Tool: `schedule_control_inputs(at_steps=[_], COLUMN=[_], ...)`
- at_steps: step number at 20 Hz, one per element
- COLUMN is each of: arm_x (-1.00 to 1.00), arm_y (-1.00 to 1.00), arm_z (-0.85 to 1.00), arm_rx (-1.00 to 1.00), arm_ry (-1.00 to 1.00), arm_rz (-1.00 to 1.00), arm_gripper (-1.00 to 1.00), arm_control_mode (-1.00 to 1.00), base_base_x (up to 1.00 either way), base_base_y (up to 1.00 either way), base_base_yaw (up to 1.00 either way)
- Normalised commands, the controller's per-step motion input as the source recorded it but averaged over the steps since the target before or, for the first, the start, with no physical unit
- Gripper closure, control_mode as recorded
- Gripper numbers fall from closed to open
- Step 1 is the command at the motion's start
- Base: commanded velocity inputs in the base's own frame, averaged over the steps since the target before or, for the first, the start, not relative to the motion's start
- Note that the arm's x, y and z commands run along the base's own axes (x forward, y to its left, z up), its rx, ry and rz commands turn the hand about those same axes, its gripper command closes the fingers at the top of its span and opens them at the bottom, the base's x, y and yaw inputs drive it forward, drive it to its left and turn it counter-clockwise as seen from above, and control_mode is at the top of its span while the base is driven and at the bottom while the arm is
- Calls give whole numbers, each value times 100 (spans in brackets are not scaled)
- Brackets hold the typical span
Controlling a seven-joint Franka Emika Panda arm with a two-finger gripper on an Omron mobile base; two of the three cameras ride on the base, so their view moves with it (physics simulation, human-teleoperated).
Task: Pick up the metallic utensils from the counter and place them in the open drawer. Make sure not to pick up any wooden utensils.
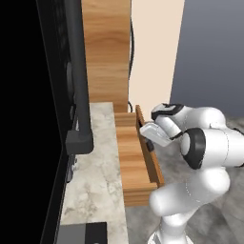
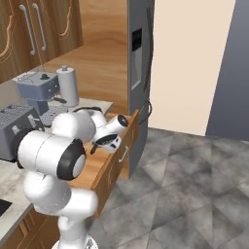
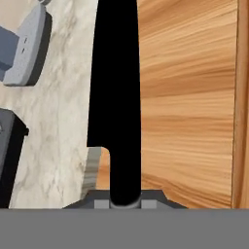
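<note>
Gripper: the gripper (image 3: 125, 202) is clamped narrowly on the handle of a black knife (image 3: 116, 97); the blade runs straight away from the hand in the hand view. In the right base view the gripper (image 2: 108, 142) sits low over the drawer; in the left base view it (image 1: 148, 143) hangs at the drawer's front board.
Knife position: held above the seam where the counter (image 3: 63, 112) meets the open drawer (image 3: 189, 97); the blade overlaps the drawer's light wood floor on one side and the marble top on the other. Whether the tip touches anything, cannot tell.
Drawer edges: the open drawer (image 1: 131, 162) is pulled out from the counter (image 1: 95, 181); its orange-brown front board stands as a raised lip along the outer side. The metal bar handle (image 2: 122, 154) is on the outer face.
Open room: the visible drawer floor is bare wood; grey tiled floor (image 2: 194, 185) lies open beyond the drawer front.
Nearby on counter: toaster (image 2: 17, 127), blue coffee machine (image 2: 38, 90) and paper towel roll (image 2: 68, 85) stand well back from the drawer.
Obstruction: a tall grey fridge (image 2: 140, 58) stands just past the drawer's far end.
</note>
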Motion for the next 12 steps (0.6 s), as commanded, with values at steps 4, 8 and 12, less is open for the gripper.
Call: schedule_control_inputs(at_steps=[4,8,12], arm_x=[56,46,41], arm_y=[-4,-2,0], arm_z=[-53,-50,-46], arm_rx=[3,0,0], arm_ry=[14,1,0], arm_rz=[0,0,0], arm_gripper=[100,100,100], arm_control_mode=[-100,-100,-100], base_base_x=[0,0,0], base_base_y=[0,0,0], base_base_yaw=[0,0,0])
